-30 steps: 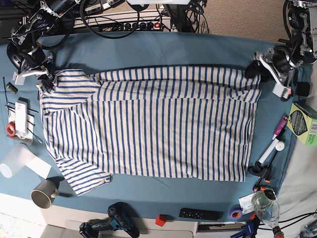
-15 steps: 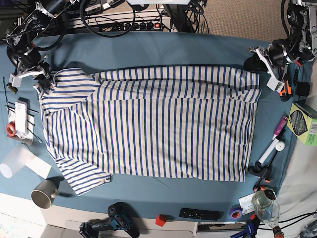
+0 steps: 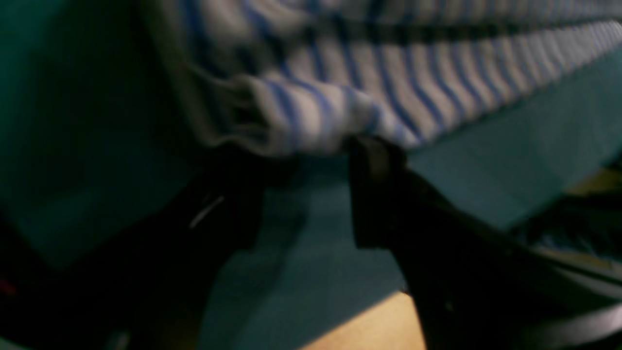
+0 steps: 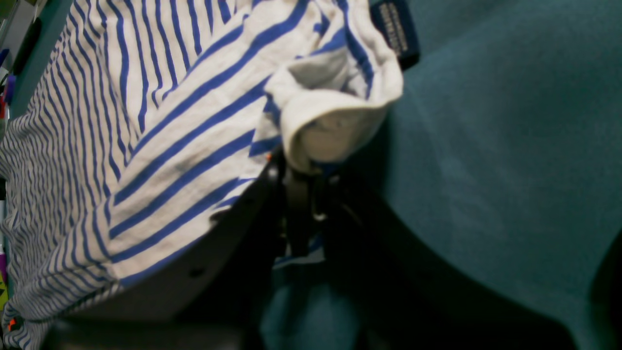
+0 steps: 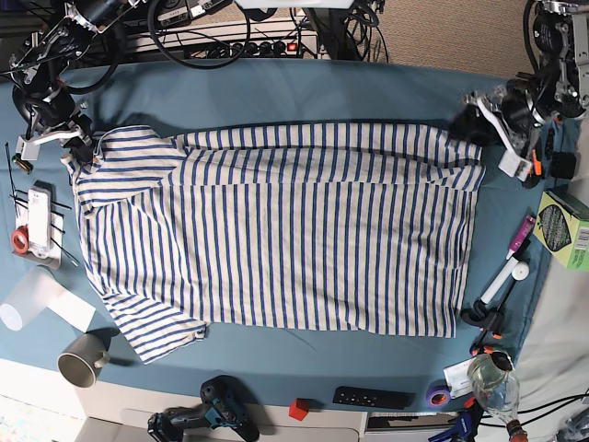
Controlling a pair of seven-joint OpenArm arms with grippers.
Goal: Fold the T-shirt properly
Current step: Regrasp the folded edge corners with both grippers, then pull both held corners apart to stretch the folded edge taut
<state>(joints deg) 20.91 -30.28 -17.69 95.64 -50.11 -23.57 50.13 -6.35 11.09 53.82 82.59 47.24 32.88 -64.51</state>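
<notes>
Base view, T-shirt [image 5: 276, 230]: it is laid across the middle of the blue cloth-covered table [image 5: 304, 92], with its far side folded over in a band along the top edge; its long axis is laid left to right in this view, with the collar and sleeves toward the view's left and the hem toward the view's right.
Stripes: thin blue lines on cream are seen running across the shirt's width, top to bottom in the base view.
Right gripper [image 4: 299, 194]: its dark jaws are pressed together on a bunched fold of the T-shirt [image 4: 184, 136] at the collar corner; a small dark label [image 4: 394, 31] is seen just beyond the pinched fold.
Left gripper [image 3: 306, 194]: its two dark fingers are held apart with blue table showing between them; the fingertips [image 3: 371, 150] are placed at the gathered edge of the T-shirt [image 3: 311, 116]. This view is blurred, so contact cannot be judged.
Surface: a matte, felt-like teal covering is laid over the table, and a pale wooden edge [image 3: 359, 325] is seen below it in the left wrist view.
Room: a grey mug [image 5: 81, 357], a cordless drill [image 5: 204, 419], a remote [image 5: 373, 398], a green box [image 5: 563, 230] and a white marker [image 5: 504, 279] are ranged along the table's margins; cables [image 5: 212, 41] are piled behind it.
Texture: the fabric is soft and slightly wrinkled, with a rolled cream hem [image 4: 335, 126].
</notes>
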